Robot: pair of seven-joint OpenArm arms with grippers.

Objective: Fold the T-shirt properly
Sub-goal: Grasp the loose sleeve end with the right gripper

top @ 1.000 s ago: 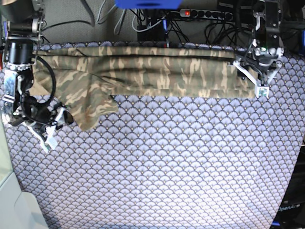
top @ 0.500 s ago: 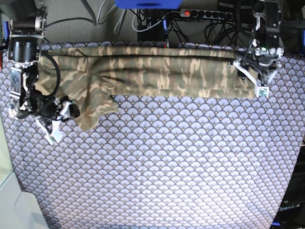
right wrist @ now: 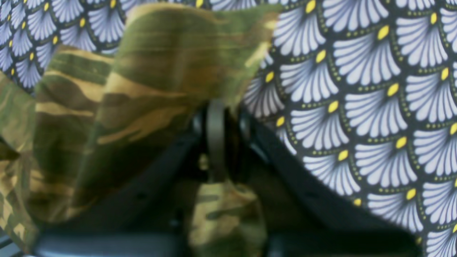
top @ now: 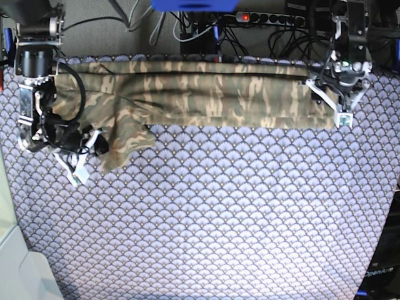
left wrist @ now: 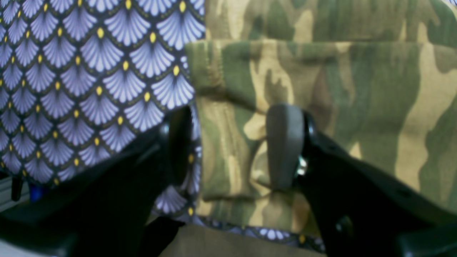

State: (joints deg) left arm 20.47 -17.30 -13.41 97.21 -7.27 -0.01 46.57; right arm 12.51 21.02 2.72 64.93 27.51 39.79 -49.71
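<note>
**Right claw pinching the shirt, left one spread over its corner**

Base view: the T-shirt lies folded in a long band along the far edge of the tablecloth, with one sleeve flopping toward the near-left. The right gripper sits at that sleeve; the left gripper is over the band's right end.

Left wrist view: jaws spread wide, straddling the shirt's edge, gripping nothing.

Right wrist view: jaws clamped together with camo cloth pinched between.
</note>
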